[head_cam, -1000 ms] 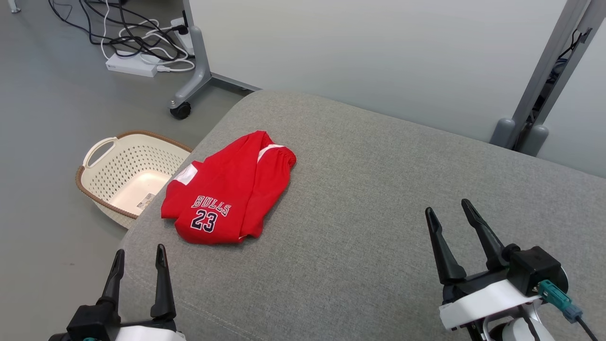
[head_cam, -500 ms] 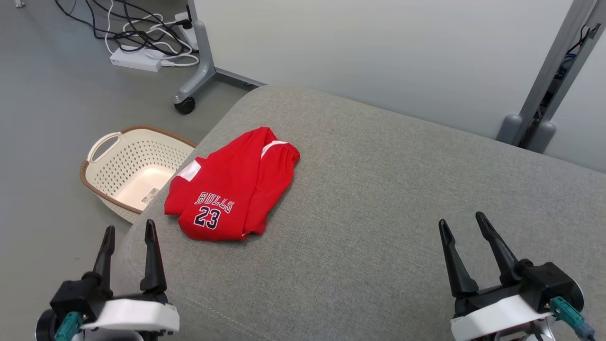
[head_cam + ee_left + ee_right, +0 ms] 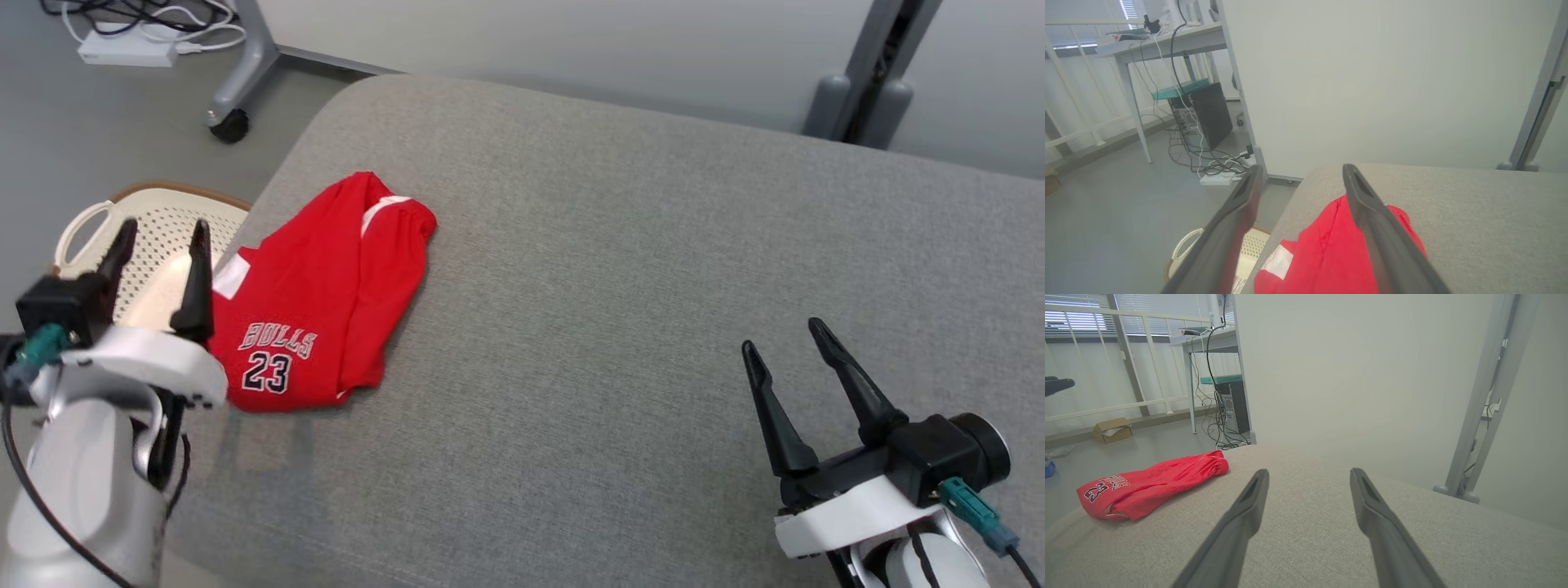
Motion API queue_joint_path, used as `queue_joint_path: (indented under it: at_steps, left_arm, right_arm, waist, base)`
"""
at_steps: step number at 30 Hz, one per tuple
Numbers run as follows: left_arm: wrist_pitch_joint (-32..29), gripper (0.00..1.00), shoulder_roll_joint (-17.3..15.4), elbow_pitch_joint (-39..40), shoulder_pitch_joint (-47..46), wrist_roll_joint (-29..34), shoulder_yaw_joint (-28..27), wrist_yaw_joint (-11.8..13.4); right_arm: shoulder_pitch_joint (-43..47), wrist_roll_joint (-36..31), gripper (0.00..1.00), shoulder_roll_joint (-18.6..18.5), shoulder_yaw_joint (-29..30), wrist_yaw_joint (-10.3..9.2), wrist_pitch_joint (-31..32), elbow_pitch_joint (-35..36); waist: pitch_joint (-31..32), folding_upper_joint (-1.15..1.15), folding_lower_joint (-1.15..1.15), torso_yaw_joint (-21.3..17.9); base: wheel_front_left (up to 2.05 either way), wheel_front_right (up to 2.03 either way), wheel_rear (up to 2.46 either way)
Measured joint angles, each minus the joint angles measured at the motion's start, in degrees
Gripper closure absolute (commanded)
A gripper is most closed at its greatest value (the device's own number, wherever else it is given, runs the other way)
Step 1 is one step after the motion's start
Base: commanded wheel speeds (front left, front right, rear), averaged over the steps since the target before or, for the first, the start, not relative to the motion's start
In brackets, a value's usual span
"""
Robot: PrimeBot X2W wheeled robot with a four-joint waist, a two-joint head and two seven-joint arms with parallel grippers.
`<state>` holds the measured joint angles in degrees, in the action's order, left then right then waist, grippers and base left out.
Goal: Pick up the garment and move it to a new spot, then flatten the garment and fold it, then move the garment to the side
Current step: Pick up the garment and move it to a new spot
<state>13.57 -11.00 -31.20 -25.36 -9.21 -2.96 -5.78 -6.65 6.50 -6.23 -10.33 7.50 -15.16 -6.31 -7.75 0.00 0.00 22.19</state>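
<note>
Folded red Bulls shorts on grey cushion, 9 o'clock; L pincer released just beside; R pincer released, 4 o'clock.

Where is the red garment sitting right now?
In the head view the red garment lies at the left edge of the grey cushion, just right of the open left gripper. The cream basket stands on the floor beside it.

The red garment reads "BULLS" above the number "23" (dark letters outlined in white) on its front.
</note>
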Motion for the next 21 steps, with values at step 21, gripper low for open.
queue_joint_path:
  at_steps: [21]
  left_arm:
    - [-29.94,0.00,-9.71,-27.44,-20.02,-18.37,23.54,-1.66]
  right_arm:
    - [-5.77,-0.40,0.00,-2.70,-6.02,0.00,0.00,1.34]
  waist:
    - [-10.72,0.00,0.00,-11.38]
  base:
    - [0.00,0.00,0.00]
